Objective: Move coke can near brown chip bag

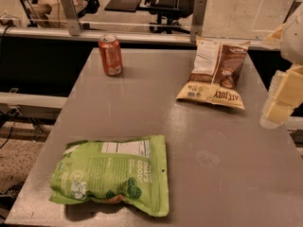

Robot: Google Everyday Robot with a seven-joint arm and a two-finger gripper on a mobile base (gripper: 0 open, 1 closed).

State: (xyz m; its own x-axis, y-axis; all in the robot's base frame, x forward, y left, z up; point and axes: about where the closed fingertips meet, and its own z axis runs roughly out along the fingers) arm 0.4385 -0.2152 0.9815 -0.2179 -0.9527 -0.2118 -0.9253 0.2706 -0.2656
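Upright coke can (110, 55) well apart from brown chip bag (215, 74); gripper (278, 109) at right edge, opening unclear

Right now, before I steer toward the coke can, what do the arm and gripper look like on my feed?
The gripper is at the view's right edge, beside the table. It is pale cream-yellow, made of blocky, square-edged segments with a paler rounded tip. Above it, the arm shows a smooth, rounded off-white housing. No cables or markings are visible.
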